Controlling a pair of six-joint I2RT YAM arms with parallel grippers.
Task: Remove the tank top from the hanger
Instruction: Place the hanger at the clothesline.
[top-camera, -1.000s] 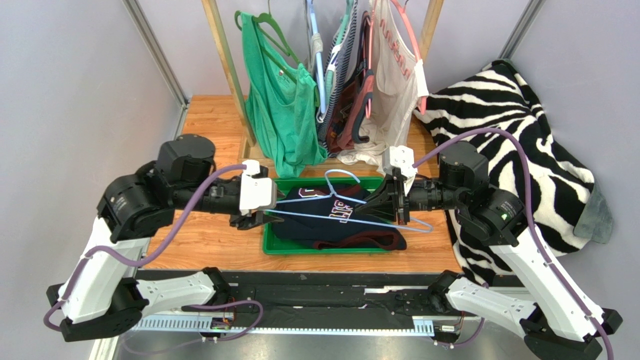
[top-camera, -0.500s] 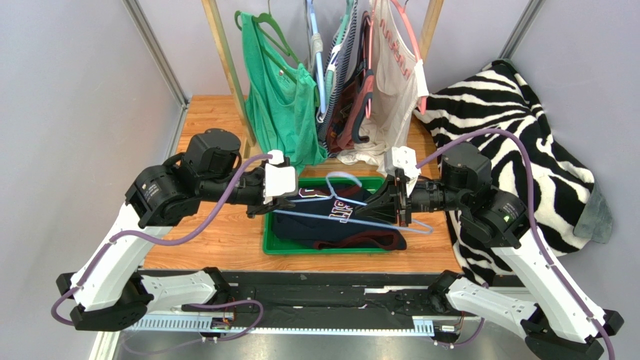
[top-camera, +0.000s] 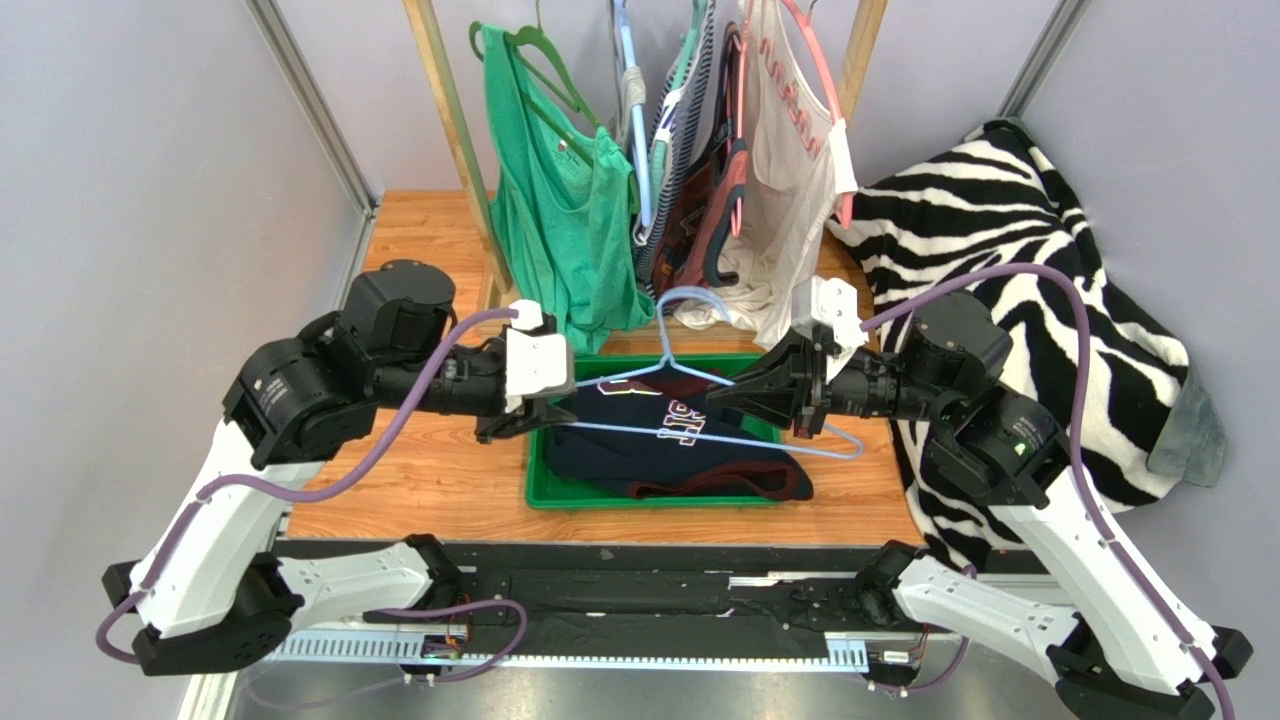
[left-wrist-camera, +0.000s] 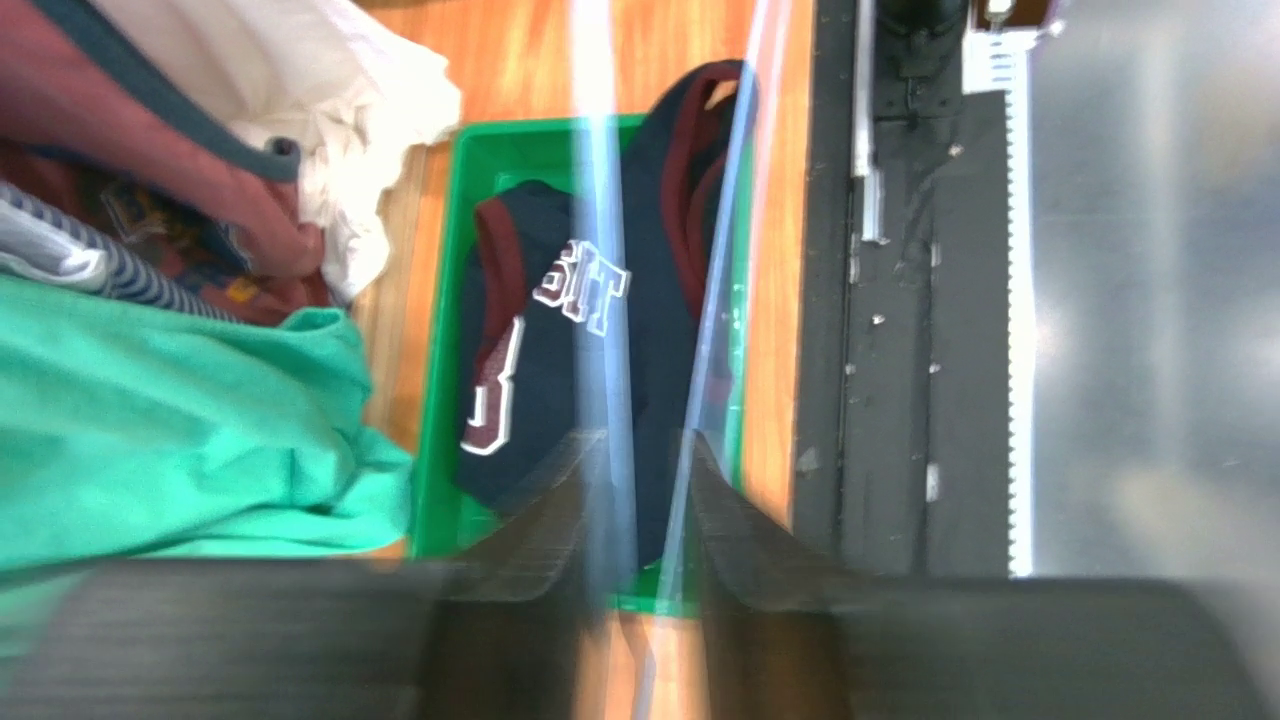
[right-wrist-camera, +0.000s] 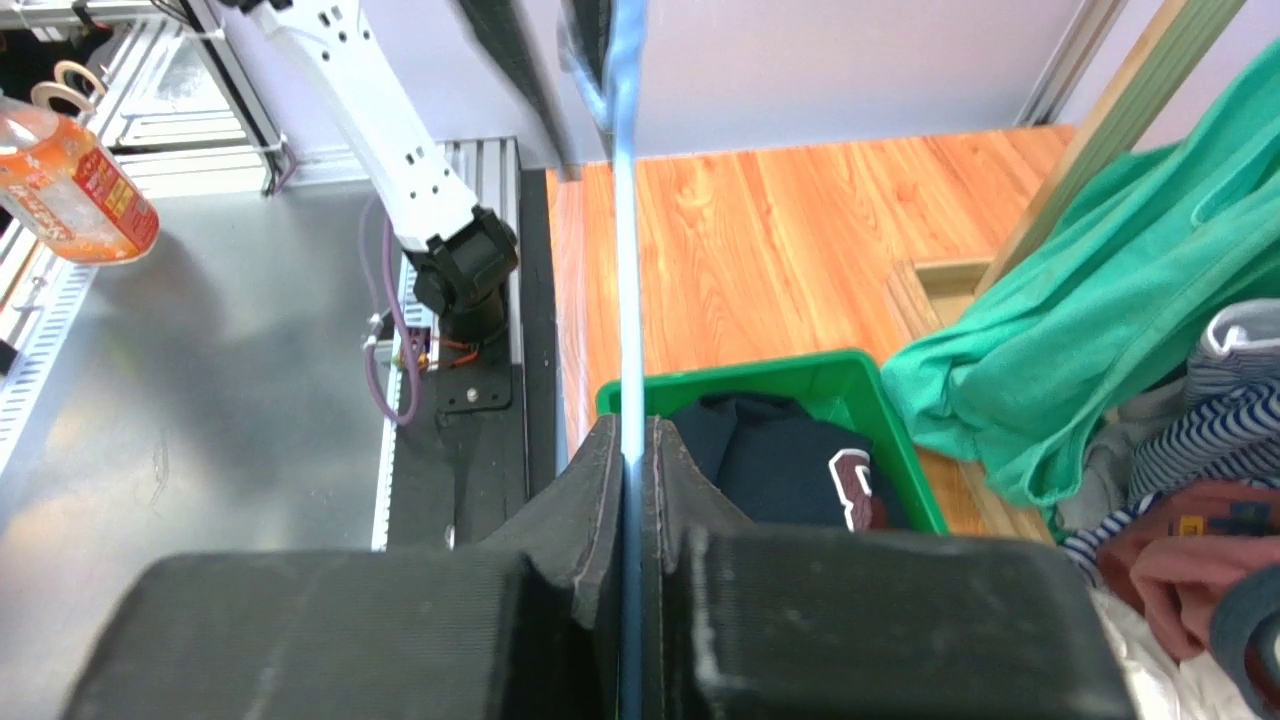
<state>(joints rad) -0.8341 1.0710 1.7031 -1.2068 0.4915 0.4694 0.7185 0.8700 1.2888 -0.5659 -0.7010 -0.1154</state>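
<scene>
From above, the light blue hanger (top-camera: 706, 437) is held level over the green tray (top-camera: 537, 480) on the wooden surface (top-camera: 421, 480). The navy tank top (top-camera: 661, 458) lies bunched in the tray beneath it. The left fingers (top-camera: 522, 425) are at the hanger's left end and the right fingers (top-camera: 759, 393) at its right shoulder.

In the left wrist view, the fingers stand partly apart with blurred hanger wires between them. They are closing but do not grip yet.

In the right wrist view, the fingers pinch the hanger wire.

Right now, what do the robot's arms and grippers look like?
The left arm and right arm share white shells and round black joint housings, each trailed by a looping purple cable. The left gripper and right gripper have a white block behind black tapered fingers.
</scene>
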